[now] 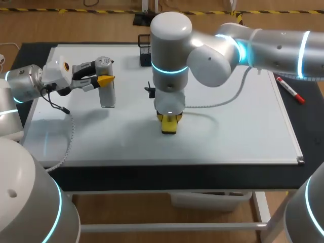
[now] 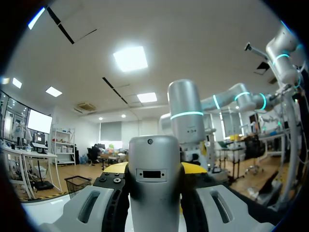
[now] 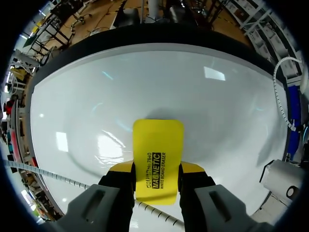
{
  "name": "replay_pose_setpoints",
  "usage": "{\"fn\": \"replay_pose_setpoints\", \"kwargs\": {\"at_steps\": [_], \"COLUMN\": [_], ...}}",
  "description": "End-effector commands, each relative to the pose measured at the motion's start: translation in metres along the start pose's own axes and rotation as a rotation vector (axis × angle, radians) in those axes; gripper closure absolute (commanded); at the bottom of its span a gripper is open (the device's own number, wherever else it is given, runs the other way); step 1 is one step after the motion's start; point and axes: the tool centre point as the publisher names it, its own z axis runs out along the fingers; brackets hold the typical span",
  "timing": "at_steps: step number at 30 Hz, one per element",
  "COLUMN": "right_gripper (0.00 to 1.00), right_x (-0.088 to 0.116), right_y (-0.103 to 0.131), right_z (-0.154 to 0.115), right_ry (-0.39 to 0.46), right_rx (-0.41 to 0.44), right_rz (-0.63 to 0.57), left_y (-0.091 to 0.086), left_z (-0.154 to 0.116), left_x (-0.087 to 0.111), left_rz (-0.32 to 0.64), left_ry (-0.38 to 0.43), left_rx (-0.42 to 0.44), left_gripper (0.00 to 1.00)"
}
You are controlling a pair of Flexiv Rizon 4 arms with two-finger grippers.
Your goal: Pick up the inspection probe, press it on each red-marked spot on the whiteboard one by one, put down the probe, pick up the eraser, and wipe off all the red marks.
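The yellow eraser (image 3: pixel 158 154), judged light and stiff, was gripped across its long sides by the right tool (image 3: pixel 155 170) and pressed flat on the whiteboard (image 3: pixel 96 96), while the probe (image 2: pixel 154 188) was clamped in the left tool (image 2: pixel 154 168).

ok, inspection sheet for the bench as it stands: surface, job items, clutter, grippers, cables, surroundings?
Surface: whiteboard lies flat on the dark table; no red marks seen.
Job's things: inspection probe upright over the board's left part, contact cannot be told; yellow eraser flat on the board near its middle.
Clutter: red marker on the table off the board's right edge; black mesh basket at its far edge.
Grippers: left gripper shut on the probe; right gripper shut on the eraser.
Cables: white coiled cable from the left arm lies over the board; right arm's cable loops above it.
Surroundings: wooden floor with yellow-black tape; shelves and desks further off.
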Motion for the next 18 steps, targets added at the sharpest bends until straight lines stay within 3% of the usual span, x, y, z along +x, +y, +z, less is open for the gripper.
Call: {"fn": "replay_pose_setpoints", "kwargs": {"at_steps": [1,18], "right_gripper": [1.0,1.0], "right_x": [0.02,0.068], "right_y": [0.001,0.002], "right_z": [0.008,0.013], "right_ry": [0.0,0.05], "right_rx": [0.004,-0.005], "right_rz": [0.01,0.081], "left_y": [0.0,0.0], "left_z": [0.001,0.001], "left_x": [0.0,0.0], "left_rz": [0.002,0.002], "left_ry": [-0.001,-0.001], "left_rx": [0.001,0.001], "left_gripper": [1.0,1.0]}}
